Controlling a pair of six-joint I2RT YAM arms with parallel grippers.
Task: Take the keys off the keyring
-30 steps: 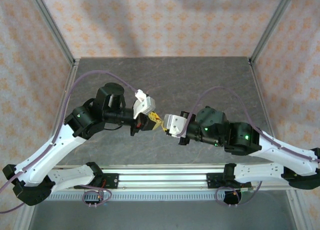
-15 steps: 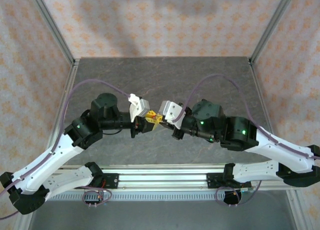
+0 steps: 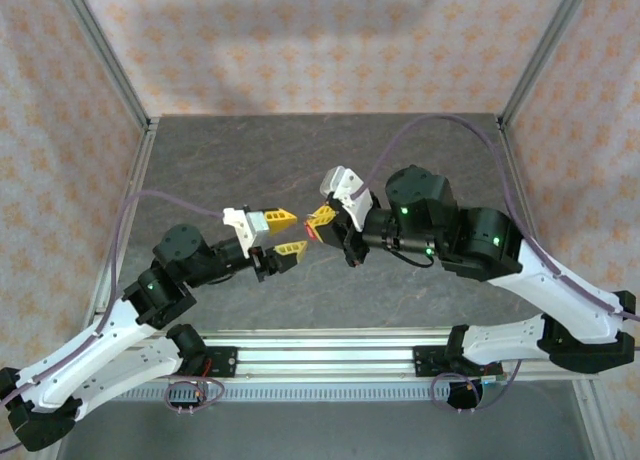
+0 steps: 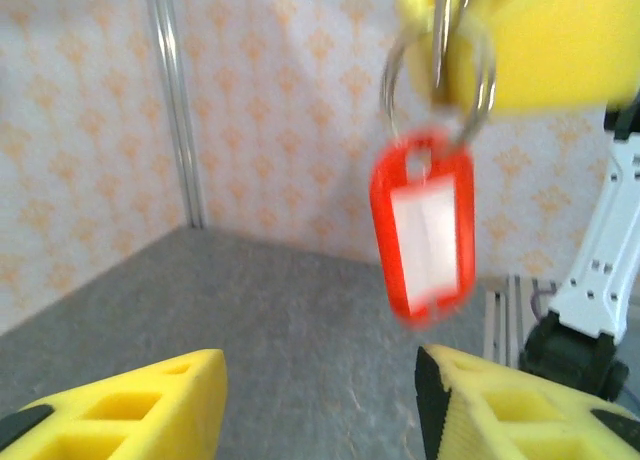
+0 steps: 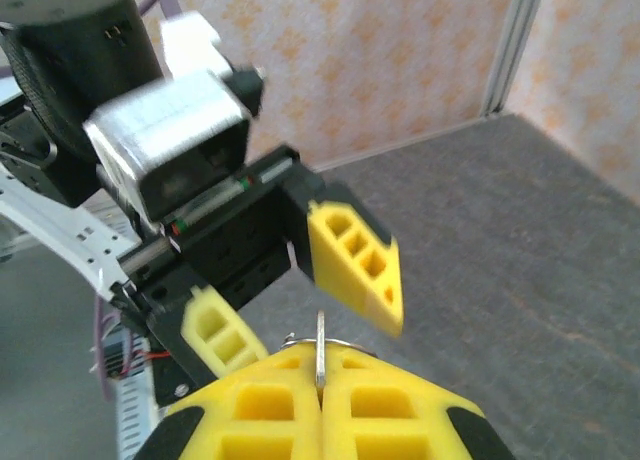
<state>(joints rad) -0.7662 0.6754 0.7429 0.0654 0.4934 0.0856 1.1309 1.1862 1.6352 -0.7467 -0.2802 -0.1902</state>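
Patterned walls close in a grey stone-look bench [image 3: 420,160], and both arms meet in the air over its middle, tip to tip, near but not touching. What I need to read before moving is how the keyring [image 4: 425,230] lies from my free hand. The right hand [image 3: 322,218] is clamped shut on a thin metal strip, which stands edge-on between its closed pads in the right wrist view, and the red tag hangs below those pads with its long axis close to vertical, a little tilted. The left hand [image 3: 284,234] is open with nothing between its fingers [image 4: 130,400], so it is the one free to work and it sits just beside the load. From the left wrist camera the tag hangs ahead of and above the two fingertips, right of centre and closer to the right-side finger than to the other. I judge that any approach means going up and slightly rightward. I cannot make out any of the keys: a thin metal strip runs up into the right hand's pads, but whether it is a key or part of the loop is too blurred to tell.
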